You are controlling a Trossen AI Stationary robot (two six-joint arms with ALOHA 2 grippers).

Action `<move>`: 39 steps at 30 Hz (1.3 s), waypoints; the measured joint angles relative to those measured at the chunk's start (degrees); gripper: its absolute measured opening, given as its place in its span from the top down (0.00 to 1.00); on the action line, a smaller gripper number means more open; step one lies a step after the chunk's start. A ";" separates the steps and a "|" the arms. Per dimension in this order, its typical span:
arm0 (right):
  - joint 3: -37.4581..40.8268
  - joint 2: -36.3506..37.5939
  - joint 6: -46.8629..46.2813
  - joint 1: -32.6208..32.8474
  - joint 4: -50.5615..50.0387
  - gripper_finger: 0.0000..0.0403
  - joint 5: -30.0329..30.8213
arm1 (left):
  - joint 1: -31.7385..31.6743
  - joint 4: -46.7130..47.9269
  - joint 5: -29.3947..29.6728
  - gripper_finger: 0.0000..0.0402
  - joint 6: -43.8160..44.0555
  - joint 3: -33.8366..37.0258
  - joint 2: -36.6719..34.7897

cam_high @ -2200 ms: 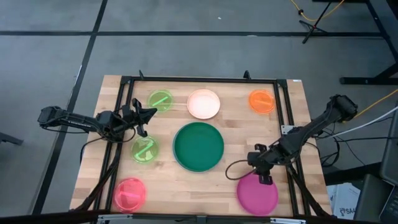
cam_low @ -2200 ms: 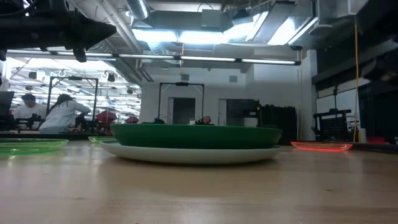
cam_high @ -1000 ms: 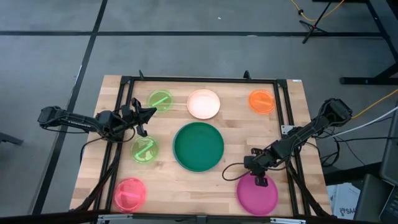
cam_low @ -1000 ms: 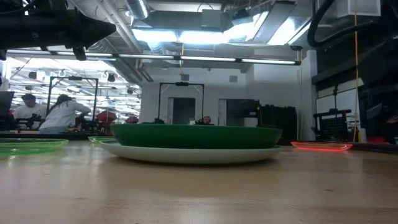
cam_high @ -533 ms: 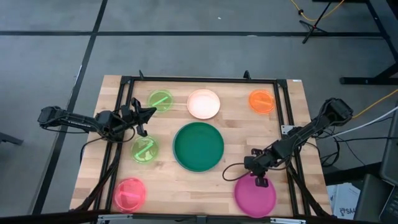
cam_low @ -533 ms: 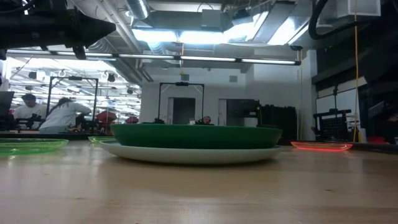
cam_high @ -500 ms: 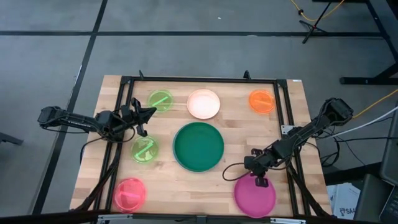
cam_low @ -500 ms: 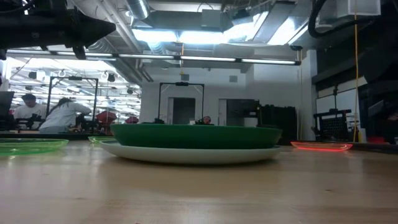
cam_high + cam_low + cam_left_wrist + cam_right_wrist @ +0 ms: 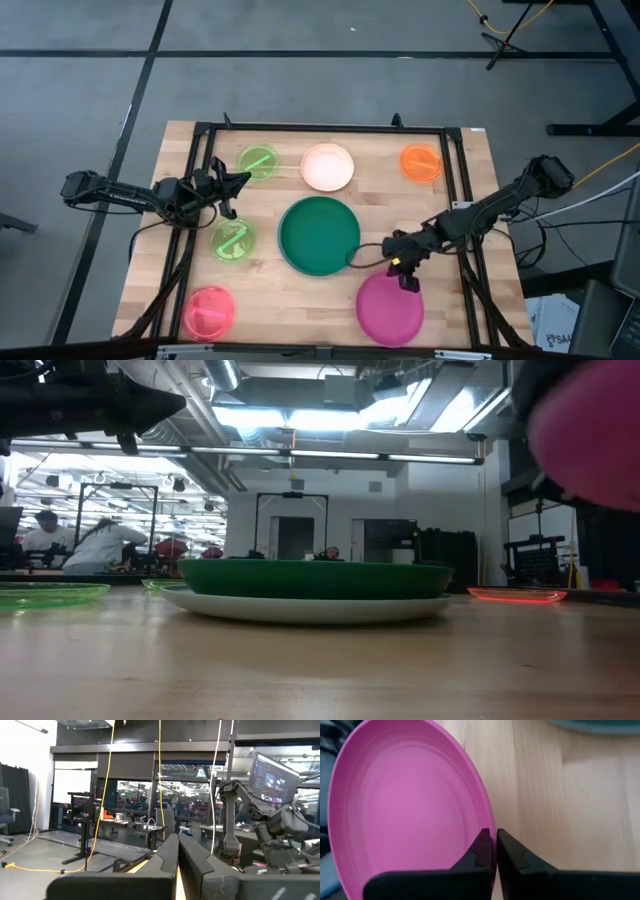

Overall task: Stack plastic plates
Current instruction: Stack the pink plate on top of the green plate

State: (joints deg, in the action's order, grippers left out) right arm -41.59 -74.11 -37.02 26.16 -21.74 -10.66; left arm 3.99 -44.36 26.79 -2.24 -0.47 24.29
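- The right gripper (image 9: 404, 272) has its fingers clamped on the rim of the magenta plate (image 9: 390, 308), which hangs lifted near the table's front edge, toward the right corner; the right wrist view shows the rim (image 9: 487, 827) pinched thinly between both fingers.
- In my judgement the plate is bound for the dark green plate (image 9: 319, 235) at the table's middle, which sits on a pale plate (image 9: 310, 607) in the low view. With so little rim in the grip, the carry probably wants to be slow and level, letting go only once the plate is centred over the green one.
- The pink plate (image 9: 209, 311) lies at the front left corner, one lime green plate (image 9: 233, 240) near the left edge.
- The left gripper (image 9: 237, 181) waits above the left side, fingers together.
- Along the far edge lie a second lime green plate (image 9: 259, 161), the cream plate (image 9: 327, 166) and the orange plate (image 9: 421, 162).
- The table (image 9: 290, 290) is pale wood inside a black frame (image 9: 330, 128); beyond it, people (image 9: 100, 542) sit in a lit workshop.
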 joint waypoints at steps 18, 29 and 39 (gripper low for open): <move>-5.46 0.00 0.02 -9.79 -0.71 0.99 1.79 | -0.01 -0.20 -0.02 0.99 0.04 0.00 0.01; -5.46 0.00 2.91 -14.90 3.76 0.99 5.06 | 0.00 -0.28 -2.22 0.99 0.20 0.00 0.02; -5.44 0.00 7.03 -20.90 9.08 0.99 10.54 | 0.00 -0.31 -2.23 0.99 0.15 0.00 0.02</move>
State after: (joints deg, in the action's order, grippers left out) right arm -47.03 -74.11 -29.99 5.26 -12.66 -0.11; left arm 3.99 -44.66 24.56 -2.09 -0.47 24.32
